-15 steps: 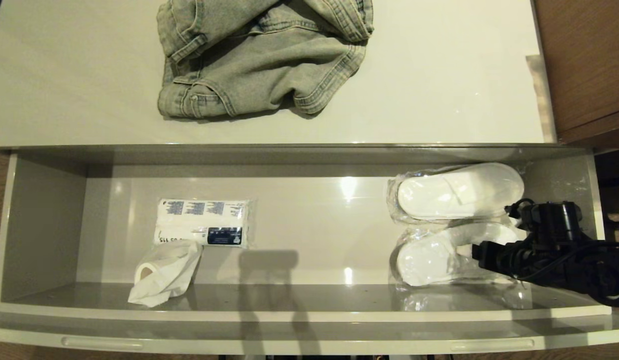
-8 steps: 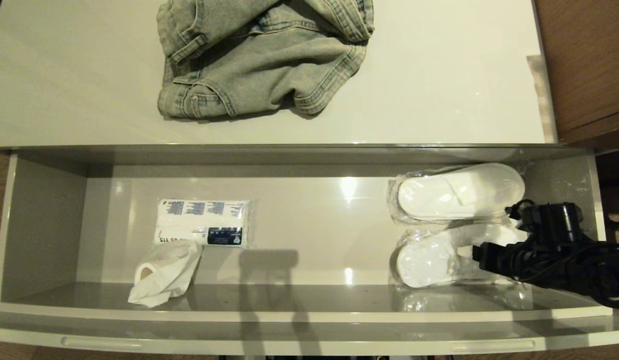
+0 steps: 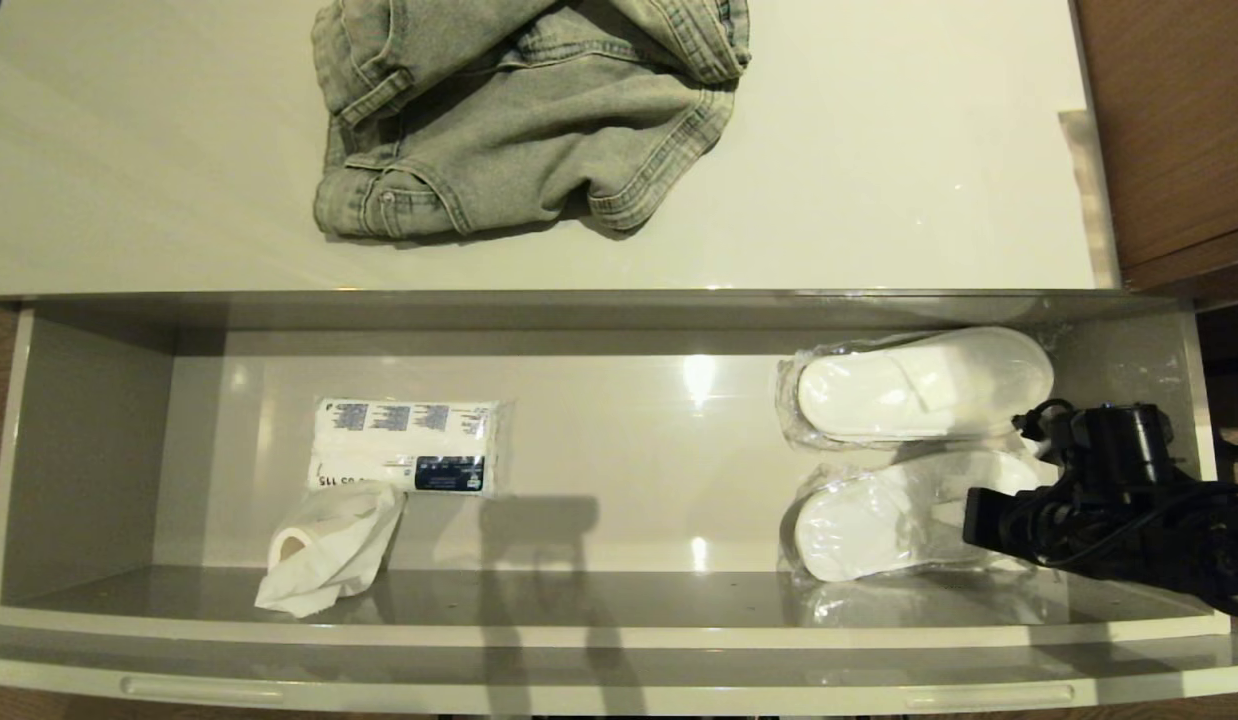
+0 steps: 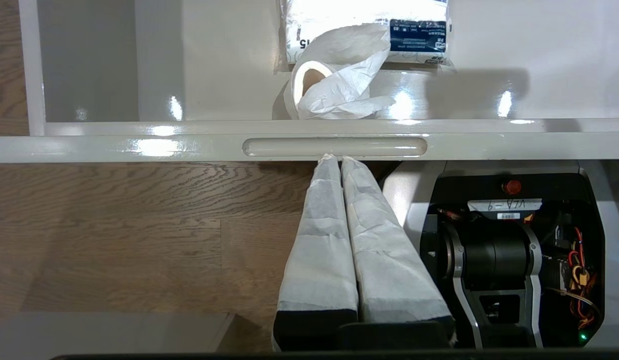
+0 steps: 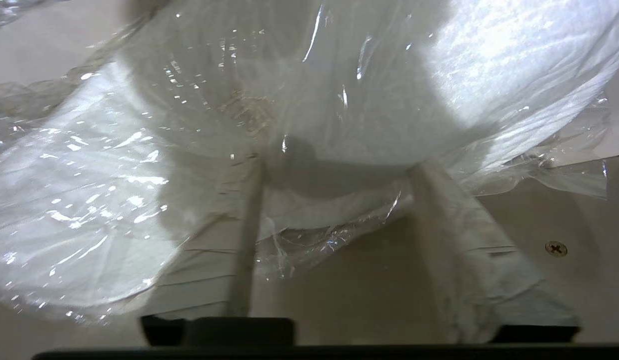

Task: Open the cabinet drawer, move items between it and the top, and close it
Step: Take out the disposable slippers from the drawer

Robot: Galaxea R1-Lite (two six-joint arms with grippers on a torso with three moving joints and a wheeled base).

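The near pack of flat white slippers in crinkly clear plastic (image 3: 884, 520) lies at the open drawer's (image 3: 89, 460) right end, long axis left-right, toe leftward. The right gripper (image 5: 334, 170) straddles its heel end, fingers (image 5: 454, 240) partly spread against the bag; a firm grasp cannot be told. A second slipper pack (image 3: 919, 385) lies just behind it. The blue-printed tissue pack (image 3: 404, 445) and the crumpled paper roll (image 3: 324, 545) are right together to the left. Denim (image 3: 529, 110) rests on the glossy off-white top (image 3: 879, 180). The left gripper (image 4: 334, 159) is clenched below the drawer front.

We see the drawer (image 3: 89, 450) pulled fully out, with open floor across its middle between the tissue pack (image 3: 407, 445) and the two slipper packs (image 3: 919, 385). A crumpled tissue roll (image 3: 324, 545) lies against the tissue pack's near edge, crowding the left front. The right end is blocked: both slipper packs lie side by side and the right gripper (image 5: 334, 175) sits on the nearer pack (image 3: 879, 520). On the top (image 3: 879, 150), jeans (image 3: 524, 110) fill the centre; both flanks are bare.
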